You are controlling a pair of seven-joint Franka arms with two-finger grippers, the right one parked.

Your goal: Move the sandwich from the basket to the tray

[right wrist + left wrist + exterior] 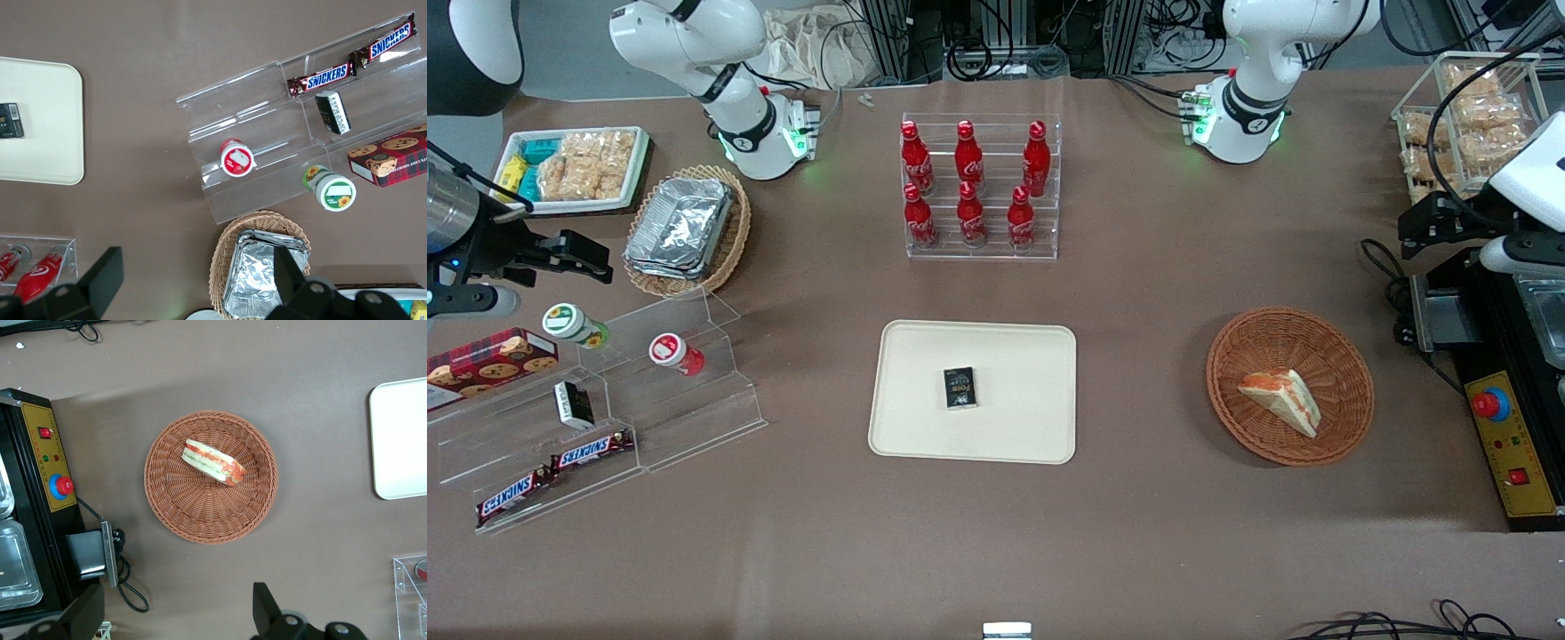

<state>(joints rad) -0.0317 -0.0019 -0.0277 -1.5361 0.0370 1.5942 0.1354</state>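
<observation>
Sandwich [1280, 397] in basket [1343, 356], right of frame: soft, light, best pinched gently across bread faces; gripper [177, 620] overhead, spread open, empty.

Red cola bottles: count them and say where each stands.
6, all in the clear rack: three on its upper step, three on its lower. None seems hidden.

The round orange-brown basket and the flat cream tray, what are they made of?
The round orange-brown woven basket looks like wicker: thin strands cross in rings, matte. The flat cream rectangular tray looks like smooth moulded plastic or pulp, dull with a low rim; I can't tell which. The left arm's tool hangs open above the table beside the basket.
</observation>
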